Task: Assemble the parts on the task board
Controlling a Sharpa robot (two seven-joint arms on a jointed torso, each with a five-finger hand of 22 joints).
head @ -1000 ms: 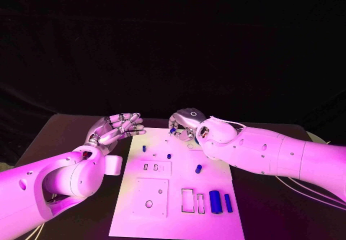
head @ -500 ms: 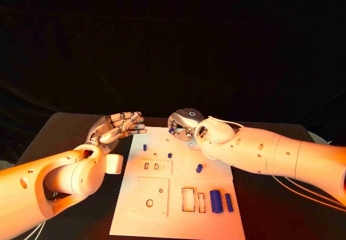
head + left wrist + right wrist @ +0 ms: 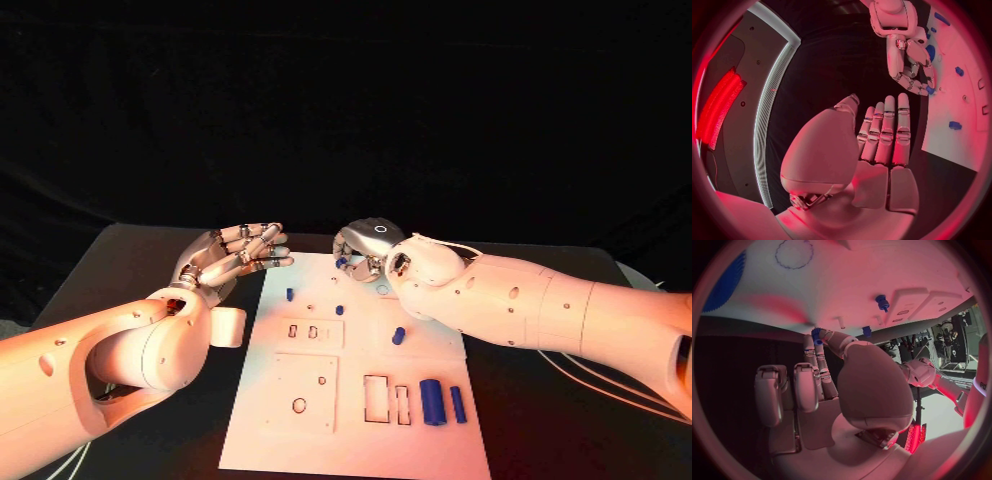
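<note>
Right hand [image 3: 369, 252] stayed over the board's [image 3: 361, 430] far edge, pinching a small blue part [image 3: 817, 334]. Left hand [image 3: 231, 256] kept hovering, fingers spread, empty.

Three cameras, one over the table and one behind each wrist

From the head we look down at the task board [image 3: 353, 400] from some way off, with the left hand [image 3: 231, 255] entering from the picture's left and the right hand [image 3: 369, 250] from its right. Our left wrist camera sits close behind its own palm [image 3: 873, 150] and faces across to the right hand [image 3: 907, 60] and the board's edge [image 3: 954, 120]. Our right wrist camera looks past its own hand [image 3: 836, 380] at the board [image 3: 848, 285] close by. All three views share the board's far end.
</note>
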